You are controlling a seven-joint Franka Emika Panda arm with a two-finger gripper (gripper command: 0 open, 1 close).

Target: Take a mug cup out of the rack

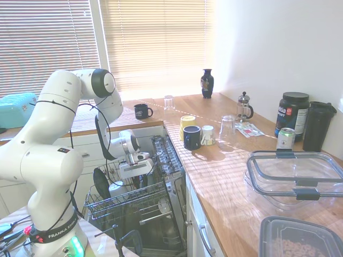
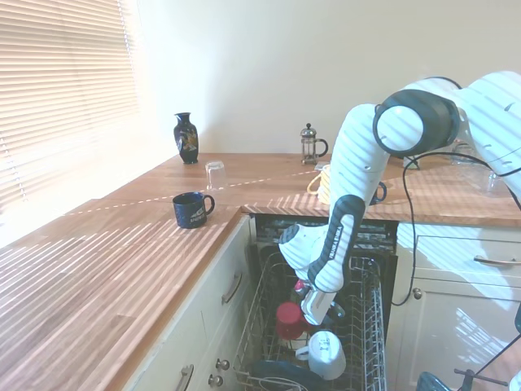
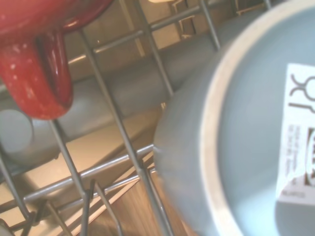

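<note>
Arm bent steeply down, hand [image 2: 319, 313] just above pale mug [image 2: 326, 355] in rack [image 2: 264, 314]

I work in a home kitchen: a wooden countertop [image 1: 225, 166] runs along cream cabinets [image 2: 213, 309] beneath windows with slatted blinds [image 1: 155, 37]. A French press [image 1: 244, 106], a dark vase [image 1: 207, 83] and mugs stand on it, and below me an open dishwasher holds the wire rack [image 1: 128, 201] with crockery

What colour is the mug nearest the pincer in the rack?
Pale grey-blue mug, upside down; clearest in the wrist view.
</note>
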